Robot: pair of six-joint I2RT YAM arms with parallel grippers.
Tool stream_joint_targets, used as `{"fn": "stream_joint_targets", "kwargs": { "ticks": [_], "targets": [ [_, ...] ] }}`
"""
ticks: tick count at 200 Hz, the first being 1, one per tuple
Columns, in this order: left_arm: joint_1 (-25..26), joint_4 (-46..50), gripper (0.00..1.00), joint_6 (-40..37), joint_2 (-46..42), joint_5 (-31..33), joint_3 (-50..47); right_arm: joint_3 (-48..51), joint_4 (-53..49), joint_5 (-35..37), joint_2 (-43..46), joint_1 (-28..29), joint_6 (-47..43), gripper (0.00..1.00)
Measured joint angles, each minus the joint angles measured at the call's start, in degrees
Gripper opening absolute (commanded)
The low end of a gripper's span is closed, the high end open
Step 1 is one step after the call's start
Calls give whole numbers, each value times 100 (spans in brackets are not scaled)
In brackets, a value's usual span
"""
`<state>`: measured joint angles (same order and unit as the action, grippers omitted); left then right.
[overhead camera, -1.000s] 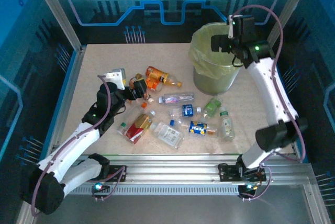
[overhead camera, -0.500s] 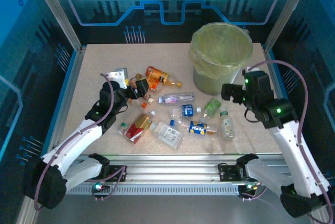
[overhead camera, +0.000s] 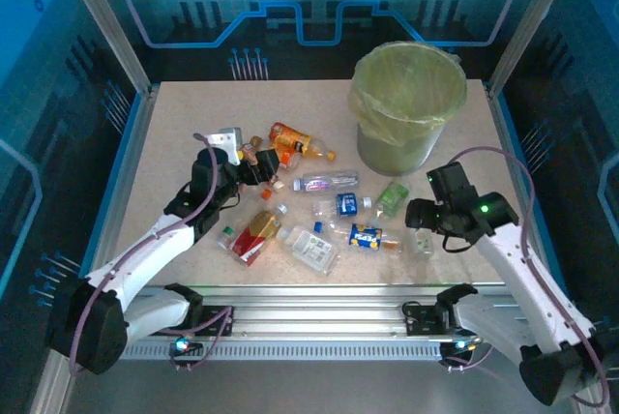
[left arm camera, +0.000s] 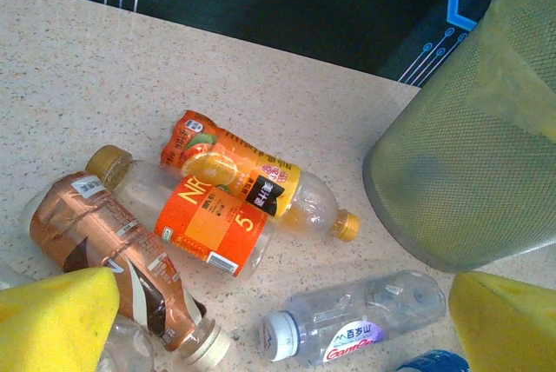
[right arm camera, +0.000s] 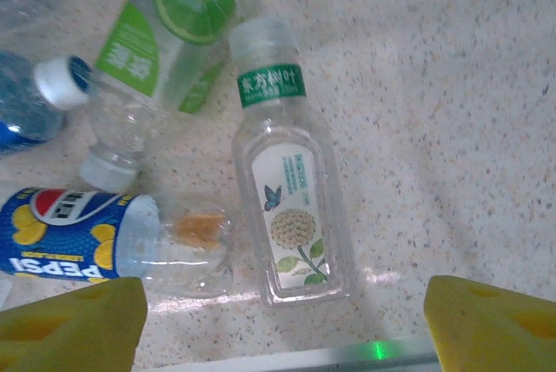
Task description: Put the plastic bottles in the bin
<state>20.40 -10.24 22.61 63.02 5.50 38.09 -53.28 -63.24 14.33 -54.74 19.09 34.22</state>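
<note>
A speckled beige tabletop [overhead camera: 184,124] carries everything. One round grey-green bin [overhead camera: 401,143], lined with a yellow-green bag, stands at the far right, upright. Spread across the middle of the tabletop, near the bin but all outside it, lie the plastic bottles [overhead camera: 326,182]. I count about eleven, though some overlap, so I cannot be exact: clear, orange, brown and green. I judge them empty and light, with thin walls that will buckle and slick sides that may slip, so I would grip across the mid-body at the label, not the cap. My right pincer [right arm camera: 278,320] hangs wide open over a clear flower-label bottle [right arm camera: 291,215], touching nothing. My left pincer [left arm camera: 278,324], also wide open and empty, hovers near two orange bottles [left arm camera: 248,176] and a brown bottle [left arm camera: 104,233].
</note>
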Motion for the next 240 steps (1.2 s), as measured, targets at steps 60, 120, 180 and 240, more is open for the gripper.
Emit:
{"fn": "stream_joint_targets", "kwargs": {
  "ticks": [60, 120, 180, 240],
  "targets": [
    [0, -131, 99, 0, 2, -2, 0, 389, 188, -155, -872, -33, 339, 75],
    [-13, -160, 99, 0, 48, 0, 0, 970, 710, -446, -870, -621, 352, 78],
    [-33, -173, 99, 2, 120, -42, 0, 1027, 1191, -697, -975, -754, 190, 82],
    [-44, -173, 99, 114, 229, -107, 0, 1163, 1541, -737, -1394, -981, 153, 82]
  ]
}}
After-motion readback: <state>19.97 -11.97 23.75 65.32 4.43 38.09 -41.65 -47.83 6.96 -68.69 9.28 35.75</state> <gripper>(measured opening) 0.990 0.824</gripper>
